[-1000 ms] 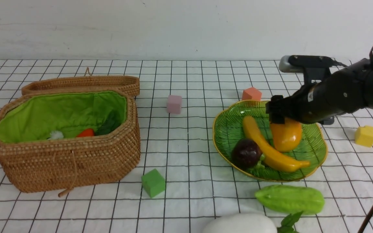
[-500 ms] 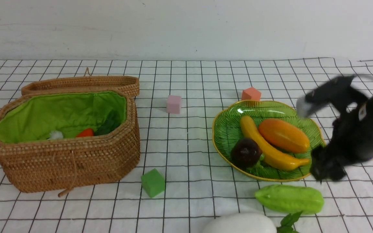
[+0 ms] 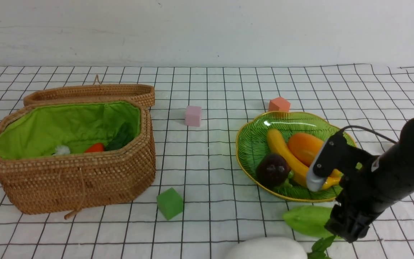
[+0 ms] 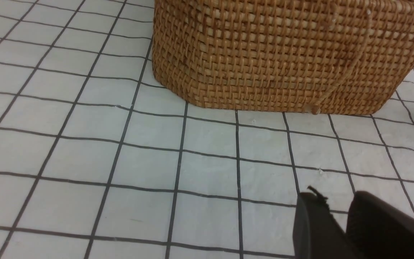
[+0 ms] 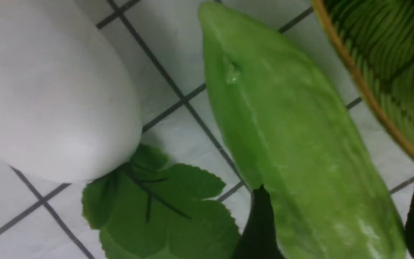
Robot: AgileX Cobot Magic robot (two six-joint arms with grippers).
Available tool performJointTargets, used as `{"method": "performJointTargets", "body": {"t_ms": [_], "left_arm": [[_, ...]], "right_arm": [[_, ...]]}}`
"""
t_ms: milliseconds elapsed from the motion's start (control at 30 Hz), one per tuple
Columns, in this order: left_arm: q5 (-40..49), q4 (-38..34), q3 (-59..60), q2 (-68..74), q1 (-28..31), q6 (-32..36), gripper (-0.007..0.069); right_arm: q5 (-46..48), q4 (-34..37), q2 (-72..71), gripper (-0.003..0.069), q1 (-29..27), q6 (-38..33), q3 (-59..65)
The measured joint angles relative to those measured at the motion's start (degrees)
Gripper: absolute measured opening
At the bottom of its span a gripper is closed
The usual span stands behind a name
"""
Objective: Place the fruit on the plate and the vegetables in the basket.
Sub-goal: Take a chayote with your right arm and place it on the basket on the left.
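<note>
Two fingers (image 5: 259,226) of the right gripper (image 5: 340,187) stand apart astride the gourd (image 5: 293,136); radish (image 5: 49,90) one side, plate (image 5: 372,93) the other.

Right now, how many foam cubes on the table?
4: pink cube between basket and plate, orange cube behind the plate, green cube off the basket's front corner. The right arm hides the fourth, a yellow one.

The basket (image 3: 84,187) is rough woven rattan, the plate (image 3: 253,144) glossy glass, the gourd (image 3: 304,220) smooth.
</note>
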Motion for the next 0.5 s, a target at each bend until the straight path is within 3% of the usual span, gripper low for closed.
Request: {"method": "performJointTargets", "body": {"t_ms": [167,333,500], "left_arm": [[0.0,0.0,0.0,0.0,0.0,0.0,0.0146],[0.0,0.0,0.0,0.0,0.0,0.0,0.0152],[0.0,0.0,0.0,0.0,0.0,0.0,0.0159]], "right_arm": [[4.8,0.1,1.8,0.0449,0.0,0.1,-0.6],[12.7,0.2,0.4,0.0449,0.0,0.1,-3.4],[23.7,5.5,-6.1,0.0449,0.7,-2.2,-15.5]]}}
